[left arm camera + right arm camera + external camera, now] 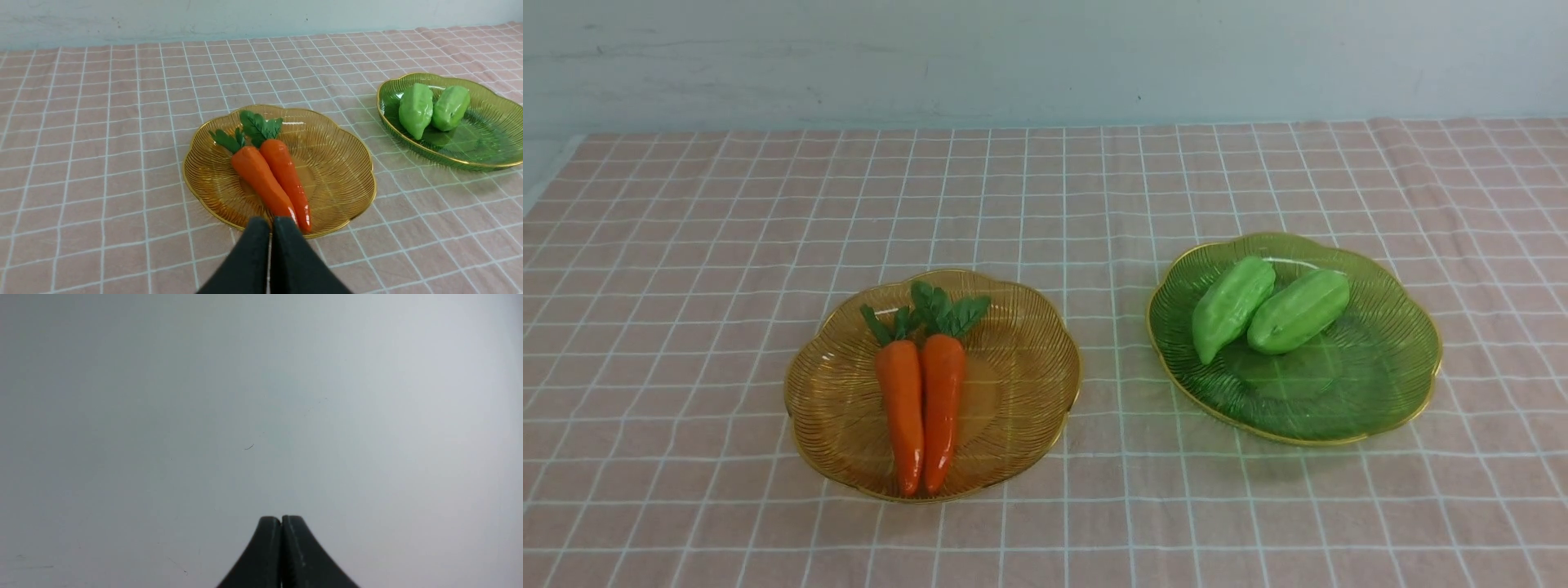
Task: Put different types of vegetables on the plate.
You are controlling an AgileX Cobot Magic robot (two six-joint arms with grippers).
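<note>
Two glossy orange carrots with dark green tops lie side by side in an amber ribbed plate at the centre left. Two light green gourds lie together in a green ribbed plate at the right. Neither gripper shows in the front view. In the left wrist view my left gripper is shut with nothing held, its tips near the carrots' pointed ends at the amber plate's near rim; the gourds lie farther off. My right gripper is shut, empty, facing a plain pale wall.
A pink cloth with a white grid covers the table up to a pale wall at the back. The cloth's left edge shows at the far left.
</note>
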